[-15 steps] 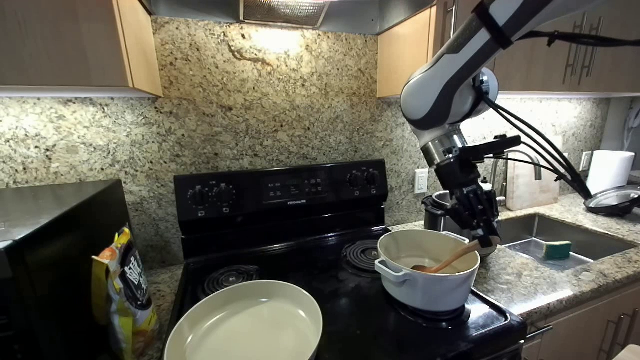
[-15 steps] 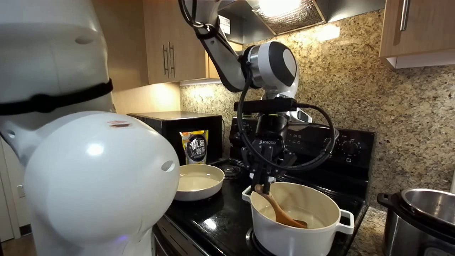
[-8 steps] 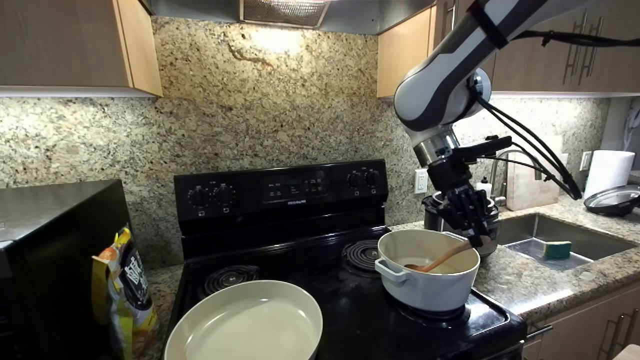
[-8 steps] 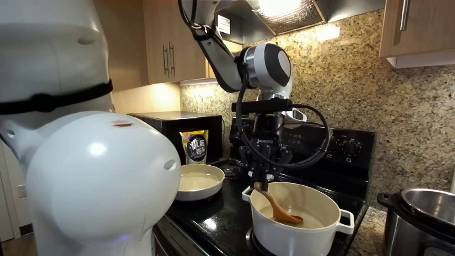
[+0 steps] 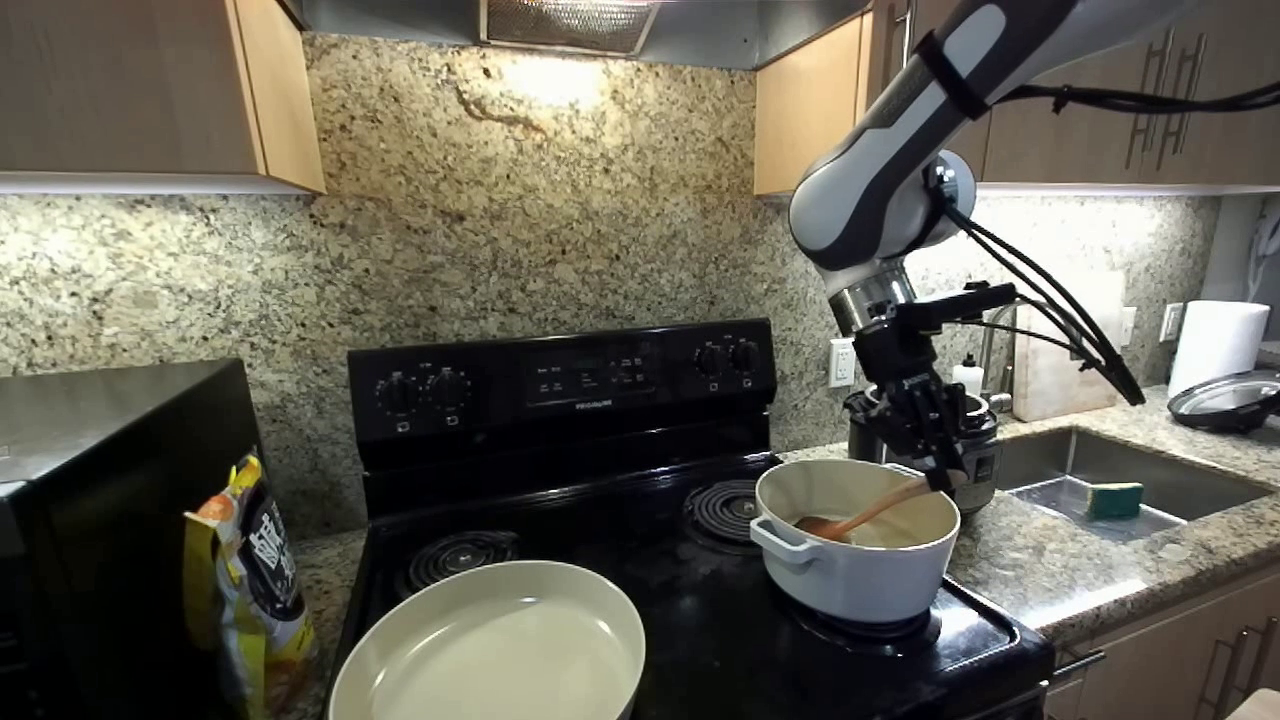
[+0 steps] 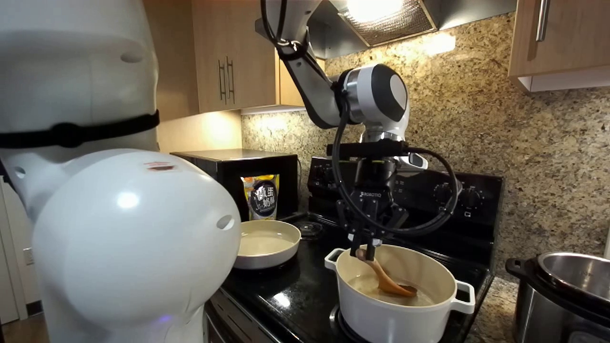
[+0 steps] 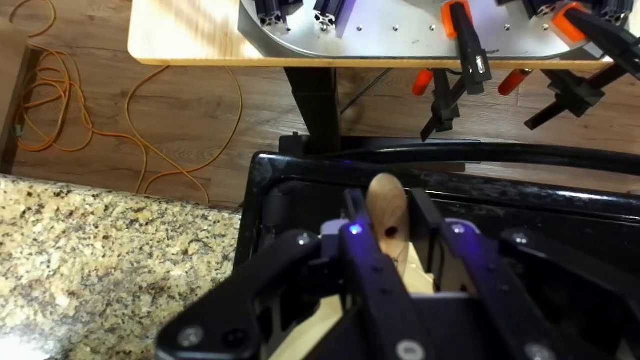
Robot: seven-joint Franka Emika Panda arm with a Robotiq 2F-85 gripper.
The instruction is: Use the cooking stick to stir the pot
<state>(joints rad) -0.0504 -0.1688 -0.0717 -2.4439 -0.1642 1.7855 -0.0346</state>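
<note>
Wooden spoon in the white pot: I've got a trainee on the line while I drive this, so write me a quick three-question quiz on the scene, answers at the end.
1. True or false: the wooden spoon stands bolt upright in the white pot.
2. Which of these is in the sink? A) the yellow bag, B) the sponge, C) the paper towels.
3. In the wrist view, which part of the wooden spoon is between the fingers of the gripper?

Key
1. False; it leans.
2. B.
3. The handle.
</note>
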